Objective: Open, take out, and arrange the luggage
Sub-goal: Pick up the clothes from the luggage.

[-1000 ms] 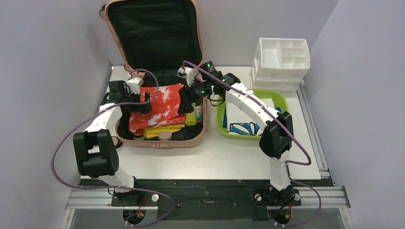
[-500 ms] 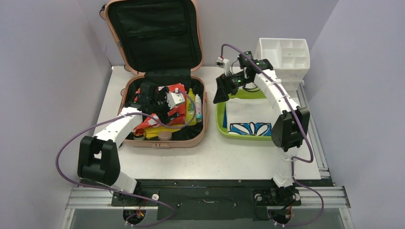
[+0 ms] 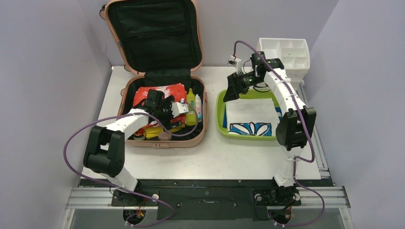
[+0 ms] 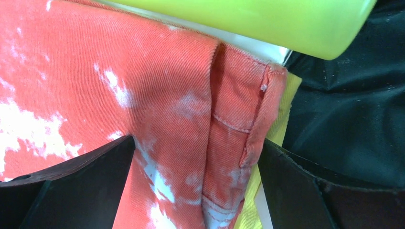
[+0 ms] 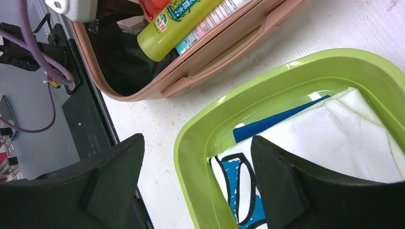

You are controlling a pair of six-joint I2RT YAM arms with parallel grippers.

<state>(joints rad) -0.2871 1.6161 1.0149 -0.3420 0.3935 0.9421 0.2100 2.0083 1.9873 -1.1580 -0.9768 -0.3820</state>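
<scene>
The luggage (image 3: pixel 165 141) lies open at the counter's (image 3: pixel 215 155) left, lid up; the nearer left arm (image 3: pixel 125 121) has its jaws apart astride the red cloth's (image 4: pixel 95 86) hem, which runs crosswise to their closing; the right arm's (image 3: pixel 286 95) jaws gape empty over the tray (image 3: pixel 221 121).
</scene>
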